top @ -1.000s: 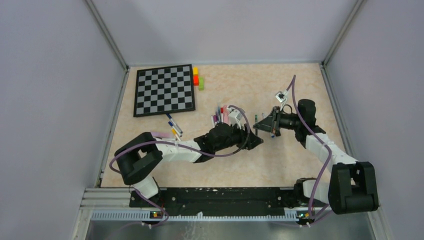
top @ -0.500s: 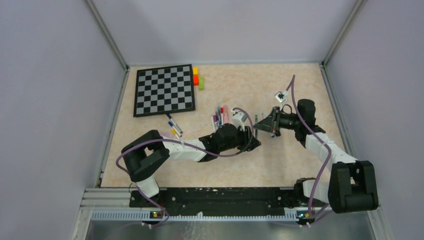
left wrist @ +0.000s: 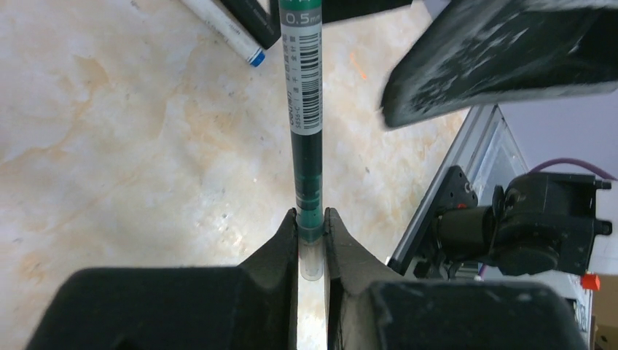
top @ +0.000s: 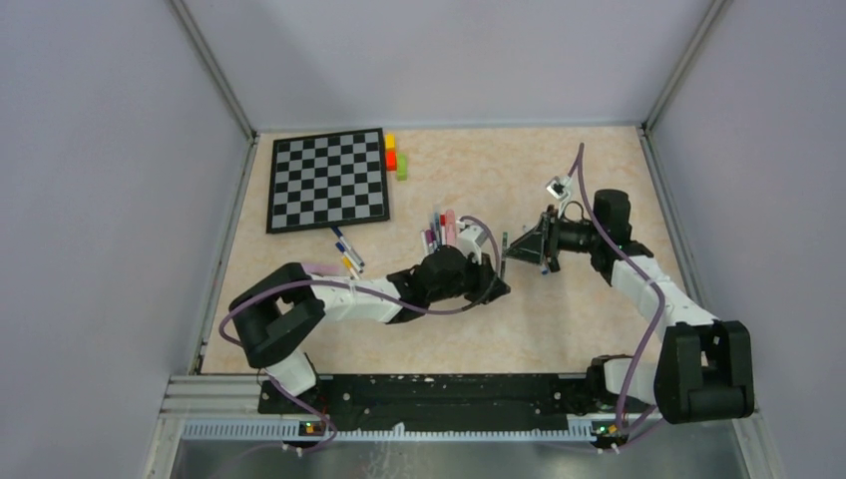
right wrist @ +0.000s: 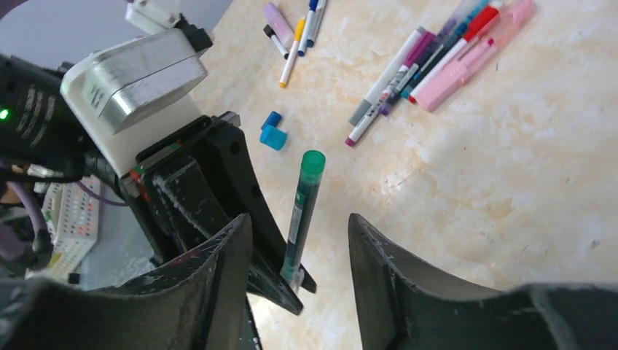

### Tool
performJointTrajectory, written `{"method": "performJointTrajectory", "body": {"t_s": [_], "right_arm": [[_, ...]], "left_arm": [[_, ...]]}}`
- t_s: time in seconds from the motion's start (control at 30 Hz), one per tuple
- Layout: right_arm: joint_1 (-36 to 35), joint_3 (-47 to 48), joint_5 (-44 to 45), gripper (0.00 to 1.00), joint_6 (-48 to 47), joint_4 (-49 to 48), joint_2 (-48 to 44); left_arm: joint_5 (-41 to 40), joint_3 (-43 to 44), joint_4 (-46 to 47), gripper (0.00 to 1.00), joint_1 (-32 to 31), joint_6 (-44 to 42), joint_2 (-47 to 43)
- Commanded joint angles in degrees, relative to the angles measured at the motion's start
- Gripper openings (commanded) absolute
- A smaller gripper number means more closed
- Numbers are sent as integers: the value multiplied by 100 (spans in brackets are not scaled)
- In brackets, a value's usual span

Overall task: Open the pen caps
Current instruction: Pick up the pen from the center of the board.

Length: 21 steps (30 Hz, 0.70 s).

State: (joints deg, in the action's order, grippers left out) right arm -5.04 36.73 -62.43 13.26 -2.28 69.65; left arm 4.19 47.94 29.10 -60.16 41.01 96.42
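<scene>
A green pen (left wrist: 307, 124) with a barcode label is held roughly level above the table. My left gripper (left wrist: 311, 219) is shut on its clear end. My right gripper (right wrist: 299, 219) is open, with its fingers on either side of the pen's barrel (right wrist: 301, 211) and not touching it. The pen's green end (right wrist: 312, 162) is free. In the top view both grippers meet at mid-table, left gripper (top: 496, 282) below right gripper (top: 511, 251). Two loose blue pen caps (right wrist: 273, 136) lie on the table beyond the pen.
A cluster of pens with a pink highlighter (right wrist: 430, 62) lies behind the left arm, also visible from above (top: 439, 230). More pens (top: 347, 249) lie near the chessboard (top: 327, 180). Yellow, red and green blocks (top: 394, 157) sit beside the board.
My right gripper has opened and let go of the green pen. My left gripper has closed on the pen's clear end.
</scene>
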Motion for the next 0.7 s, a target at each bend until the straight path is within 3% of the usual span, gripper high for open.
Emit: {"method": "performJointTrajectory", "body": {"t_s": [0.0,0.2,0.23,0.33,0.4,0.53,0.67], "right_arm": [[31,492,-471,57,-1229,775,-133],[59,820,-543,73,-3107,2079,-470],[64,871,-672,74,-3724,2515,-551],[64,935,-983,82,-6851,4430,-833],[66,747,-941,83,-8590,5187,-1157],[63,260,-864,83,-9614,4771,-1766],[35,574,-840,79,-11175,5675,-1533]], "left_arm": [[669,-357,-168,0,298,-318,-742],[2006,-667,-753,0,808,-384,-1383],[2267,-703,-822,0,901,-384,-1430],[3234,-661,-1107,0,1157,-398,-1400],[3738,-460,-1451,0,1268,-483,-1265],[4309,-21,-2318,0,1277,-793,-859],[4728,254,-2414,0,1261,-828,-460]]}}
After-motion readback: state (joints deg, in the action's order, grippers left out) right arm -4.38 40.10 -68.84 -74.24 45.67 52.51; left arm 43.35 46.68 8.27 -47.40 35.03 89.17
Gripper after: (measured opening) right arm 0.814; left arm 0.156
